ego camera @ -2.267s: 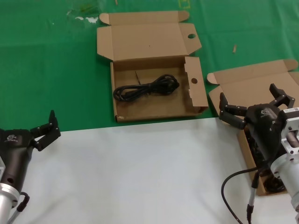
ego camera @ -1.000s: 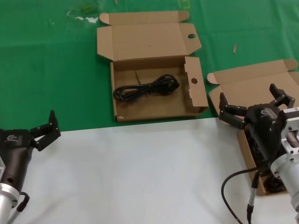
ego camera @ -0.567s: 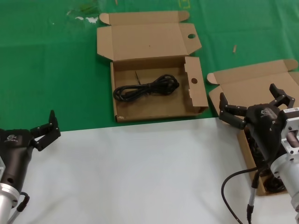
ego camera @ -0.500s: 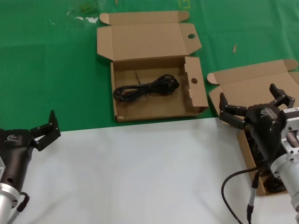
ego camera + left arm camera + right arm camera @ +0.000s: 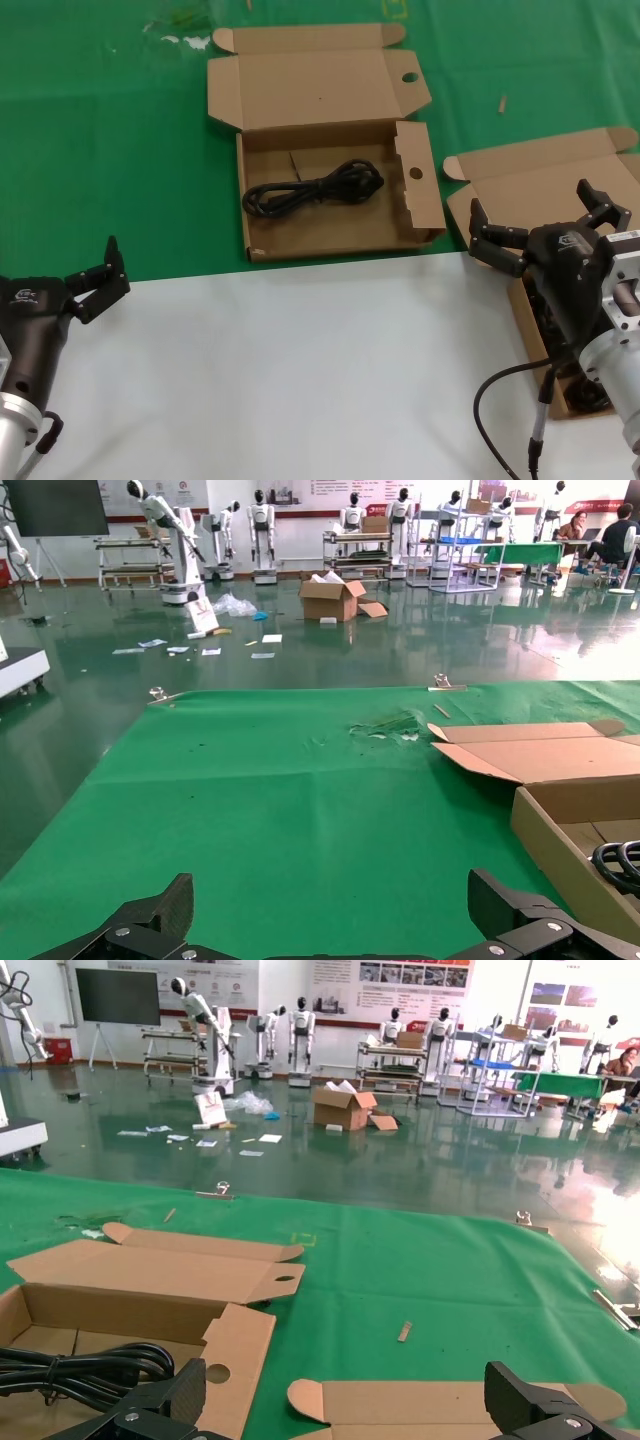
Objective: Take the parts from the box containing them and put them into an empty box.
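- Left tool (image 5: pixel 100 272): fingers apart, holding nothing, low at the left over the white sheet's (image 5: pixel 290 370) edge.
- Right tool (image 5: pixel 540 228): fingers spread wide, empty, hovering above the plain-lidded box (image 5: pixel 520 185) at the right; dark cables (image 5: pixel 585 395) partly visible inside beneath the arm.
- Holed box (image 5: pixel 330 150): open on the green table (image 5: pixel 110 150), centre-far; one coiled black cable bundle (image 5: pixel 312 188) lies inside.
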You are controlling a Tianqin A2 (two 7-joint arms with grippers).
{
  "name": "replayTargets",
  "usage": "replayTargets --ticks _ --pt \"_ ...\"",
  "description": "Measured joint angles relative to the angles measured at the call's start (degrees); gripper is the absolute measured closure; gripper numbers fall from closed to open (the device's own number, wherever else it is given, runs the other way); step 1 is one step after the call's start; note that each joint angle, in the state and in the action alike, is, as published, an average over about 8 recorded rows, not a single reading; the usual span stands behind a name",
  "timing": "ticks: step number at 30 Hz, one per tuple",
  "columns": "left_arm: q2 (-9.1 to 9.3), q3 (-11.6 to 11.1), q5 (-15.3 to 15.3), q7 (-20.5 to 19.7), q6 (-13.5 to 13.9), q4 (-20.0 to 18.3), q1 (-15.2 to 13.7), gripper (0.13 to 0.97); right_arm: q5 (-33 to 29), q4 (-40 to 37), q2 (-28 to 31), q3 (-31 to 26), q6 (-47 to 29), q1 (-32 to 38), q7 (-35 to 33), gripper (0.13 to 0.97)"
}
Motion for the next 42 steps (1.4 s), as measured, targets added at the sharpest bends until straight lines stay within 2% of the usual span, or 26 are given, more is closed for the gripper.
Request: replayTargets --ticks 42 --pt "0.00 0.0 0.0 0.0 0.0 0.0 0.0 0.132 0.0 0.0 0.0 0.0 0.0 0.0 0.0 0.129"
